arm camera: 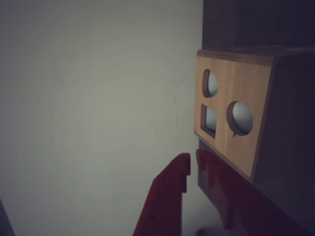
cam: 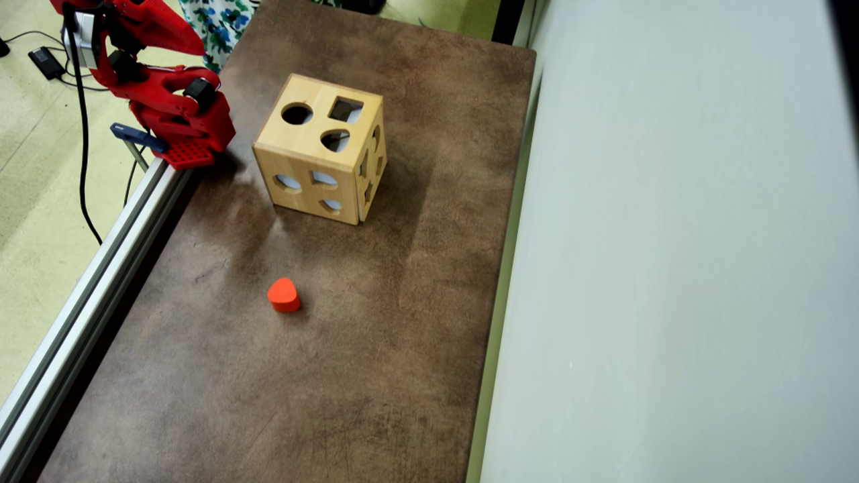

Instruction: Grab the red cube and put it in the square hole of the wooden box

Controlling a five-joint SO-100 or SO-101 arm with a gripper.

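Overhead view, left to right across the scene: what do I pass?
Red arm base clamped at the table's left edge → orange-red rounded-triangle block → wooden box → bare brown table → pale wall. No red cube in sight.

The arm [cam: 158,80] is built of bright red plastic shells with angular, faceted surfaces, seen in the overhead view. Black box-shaped motor housings sit between the red links, and a flat red base plate [cam: 184,153] with a fine grid texture lies at its foot. A black cable [cam: 82,134] trails down from it. In the wrist view the gripper [arm camera: 193,160] shows two red fingers with stepped, notched inner edges and small round holes along their sides.
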